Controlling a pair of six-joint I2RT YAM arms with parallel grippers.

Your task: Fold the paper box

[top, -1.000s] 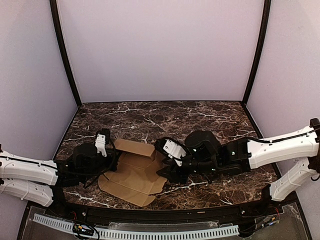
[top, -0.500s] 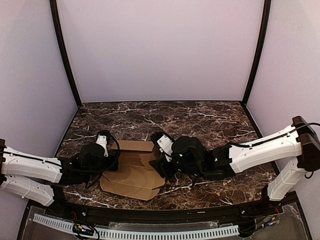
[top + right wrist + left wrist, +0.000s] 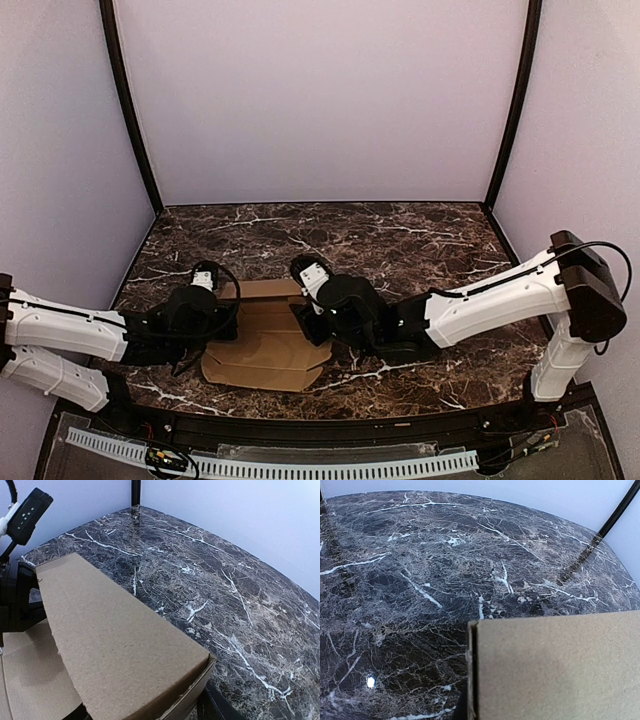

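**Box flat on table, back flap up, a gripper at each end**

The box [image 3: 262, 345] lies on the table [image 3: 420, 240], close to the front edge and left of centre, between your two grippers. Most of it is an opened-out brown sheet lying flat, with its flaps spread toward the near edge. The back flap [image 3: 268, 291] is raised off the sheet. Its long axis runs left to right, parallel to the table's front edge. From the top view the whole sheet sits about square to the table. It looks about as wide as it is deep, so I can't call a long axis for the sheet itself.

Your left gripper [image 3: 225, 313] is held above the table at the left end of the back flap. In the left wrist view the cardboard [image 3: 555, 665] fills the lower right, with its cut edge upright close to the lens and marble behind it. No fingers show, but that gripper is shut; I can't tell whether it has hold of anything thin.

Your right gripper [image 3: 306, 320] is at the flap's right end, with the arm stretched in from the right. In the right wrist view the flap [image 3: 115, 645] slants from upper left down to lower right. The flat sheet shows at lower left and the left arm's wrist [image 3: 17, 600] is beyond it. Dark bits sit at the bottom edge beside the cardboard, but they are too cropped to show the opening or a grip.
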